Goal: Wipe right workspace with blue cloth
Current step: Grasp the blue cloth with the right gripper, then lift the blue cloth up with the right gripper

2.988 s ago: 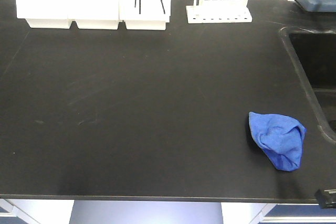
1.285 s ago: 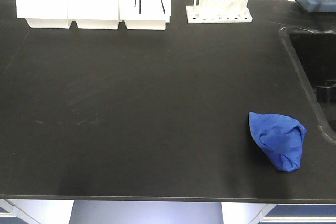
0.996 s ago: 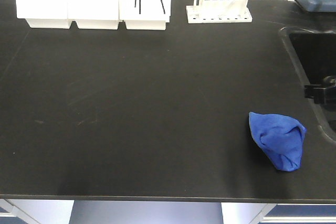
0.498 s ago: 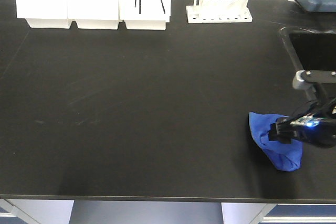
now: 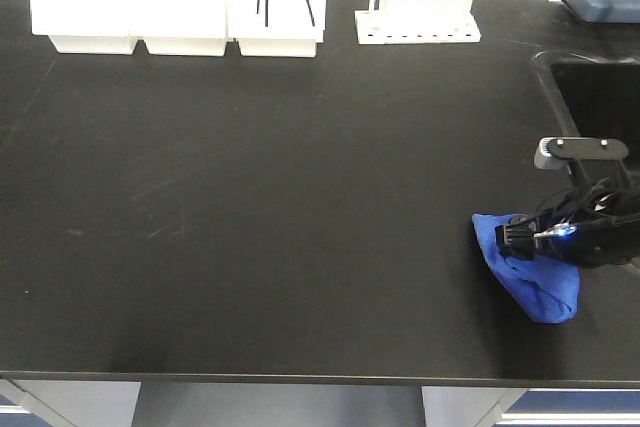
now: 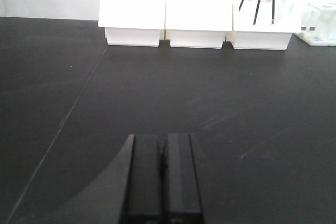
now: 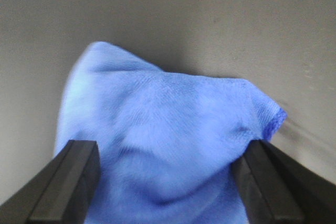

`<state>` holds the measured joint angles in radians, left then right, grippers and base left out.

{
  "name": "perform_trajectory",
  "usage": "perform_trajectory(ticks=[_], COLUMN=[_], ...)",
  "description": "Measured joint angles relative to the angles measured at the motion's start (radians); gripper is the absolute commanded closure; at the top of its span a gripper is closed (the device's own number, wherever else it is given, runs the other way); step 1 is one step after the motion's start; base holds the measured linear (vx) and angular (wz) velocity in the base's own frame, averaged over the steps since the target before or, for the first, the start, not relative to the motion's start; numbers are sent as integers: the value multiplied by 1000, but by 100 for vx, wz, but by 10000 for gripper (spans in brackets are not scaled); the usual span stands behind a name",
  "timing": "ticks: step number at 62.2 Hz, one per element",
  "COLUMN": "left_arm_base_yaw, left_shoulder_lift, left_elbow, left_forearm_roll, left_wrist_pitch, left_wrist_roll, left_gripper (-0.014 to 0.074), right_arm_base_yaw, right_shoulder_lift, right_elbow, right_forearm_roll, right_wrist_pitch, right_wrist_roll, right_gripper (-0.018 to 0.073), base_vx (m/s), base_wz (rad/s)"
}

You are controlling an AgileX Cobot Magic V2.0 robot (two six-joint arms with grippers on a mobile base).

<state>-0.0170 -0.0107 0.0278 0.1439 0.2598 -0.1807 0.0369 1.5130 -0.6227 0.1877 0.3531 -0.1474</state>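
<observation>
On black benchtop (image 5: 300,197), front right, just beside sink (image 5: 600,97): blue cloth (image 5: 545,292), bunched; straddled by right gripper (image 7: 165,156), spread wide, cloth directly between, nothing pinched yet; left gripper (image 6: 163,177) pressed together, well apart.

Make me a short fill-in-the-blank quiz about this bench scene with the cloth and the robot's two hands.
1. The right hand has its fingers ___ on either side of the blue cloth.
2. The left hand is ___, with nothing between its fingers.
3. At the back of the benchtop stand ___ white boxes.
Missing words: open; shut; three.
</observation>
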Motion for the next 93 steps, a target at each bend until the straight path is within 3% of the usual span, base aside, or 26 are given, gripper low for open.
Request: perform_trajectory(ticks=[12,31,52,61,68,79,86,93], left_arm_base_yaw=[0,0,0,0,0,0,0,0], left_shoulder_lift=[0,0,0,0,0,0,0,0], left_elbow=[0,0,0,0,0,0,0,0], left_forearm_roll=[0,0,0,0,0,0,0,0], left_wrist_pitch=[0,0,0,0,0,0,0,0], left_wrist_roll=[0,0,0,0,0,0,0,0], left_gripper=[602,602,602,602,602,602,602,602], right_arm_base_yaw=[0,0,0,0,0,0,0,0], right_shoulder_lift=[-5,-249,-831,-1015,-1091,-1099,-1099,-1099], right_elbow=[0,0,6,96,247,455,499,502], right_forearm_roll=[0,0,0,0,0,0,3,4], right_wrist_pitch=[-8,32,91,63,-45,-393,-550,-602], right_wrist_roll=[-1,-1,-22,-49,-69,-80,-80,-80], right_gripper=[575,565,564,564,564,562,561,559], base_vx=[0,0,0,0,0,0,0,0], base_wz=[0,0,0,0,0,0,0,0])
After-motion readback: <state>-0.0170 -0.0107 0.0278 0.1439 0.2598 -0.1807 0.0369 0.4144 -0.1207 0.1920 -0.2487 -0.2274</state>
